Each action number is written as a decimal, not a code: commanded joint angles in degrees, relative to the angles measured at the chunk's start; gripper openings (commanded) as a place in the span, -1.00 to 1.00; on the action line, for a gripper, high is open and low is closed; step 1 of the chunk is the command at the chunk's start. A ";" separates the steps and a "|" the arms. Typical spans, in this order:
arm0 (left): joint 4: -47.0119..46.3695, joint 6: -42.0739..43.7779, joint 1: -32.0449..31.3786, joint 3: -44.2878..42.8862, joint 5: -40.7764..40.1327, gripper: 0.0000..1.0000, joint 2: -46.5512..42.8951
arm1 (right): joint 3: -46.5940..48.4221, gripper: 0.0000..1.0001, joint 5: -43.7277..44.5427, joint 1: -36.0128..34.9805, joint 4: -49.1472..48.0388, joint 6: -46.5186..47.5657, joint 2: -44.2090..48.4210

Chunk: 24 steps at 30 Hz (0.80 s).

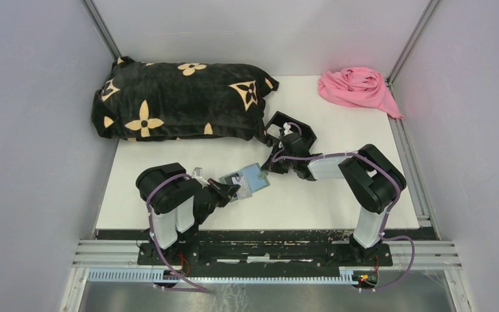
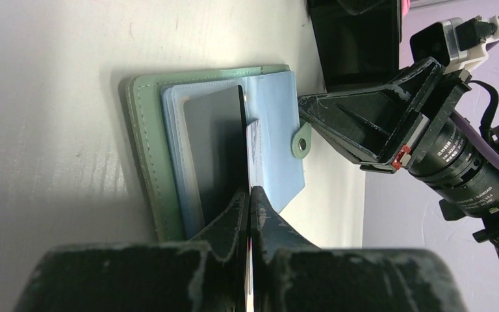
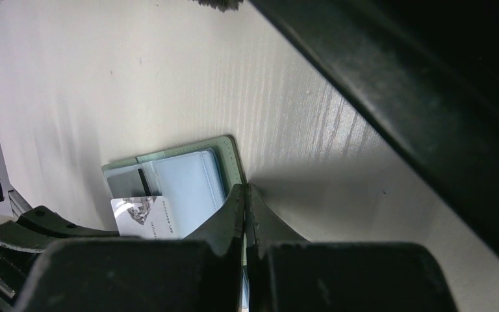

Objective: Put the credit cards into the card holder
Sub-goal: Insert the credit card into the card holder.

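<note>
The sage-green card holder (image 1: 255,177) lies open on the white table, its pale blue slots (image 2: 276,117) facing up. My left gripper (image 2: 248,190) is shut on a white credit card (image 2: 254,153) held on edge over the holder's inner pages. In the right wrist view that credit card (image 3: 140,218) shows its printed face, with its far end at a slot. My right gripper (image 3: 245,188) is shut on the card holder's green edge (image 3: 234,153), pinning it from the far side. The snap tab (image 2: 302,144) sticks out toward the right gripper (image 1: 268,168).
A black open-topped box (image 1: 292,130) stands just behind the right gripper. A black pillow with tan flower prints (image 1: 182,101) fills the back left. A pink cloth (image 1: 357,88) lies crumpled in the back right corner. Grey walls close in on both sides.
</note>
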<state>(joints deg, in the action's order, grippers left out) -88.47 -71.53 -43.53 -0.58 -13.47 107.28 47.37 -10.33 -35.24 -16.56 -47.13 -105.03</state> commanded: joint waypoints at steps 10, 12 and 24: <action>-10.03 -2.15 -0.23 1.10 -4.74 -0.94 2.28 | -3.74 -0.98 3.81 -0.66 8.48 1.67 -2.74; -9.97 -2.03 -0.29 1.11 -5.55 -0.94 2.52 | -3.86 -0.98 3.89 -0.69 8.47 1.67 -2.67; -8.96 -0.60 -0.24 -0.72 -7.96 -0.94 1.36 | -4.14 -0.98 3.89 -0.89 7.93 1.47 -3.55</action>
<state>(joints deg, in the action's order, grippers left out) -88.60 -74.13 -43.86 -1.17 -17.98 108.22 46.33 -10.15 -35.40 -18.57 -47.33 -105.03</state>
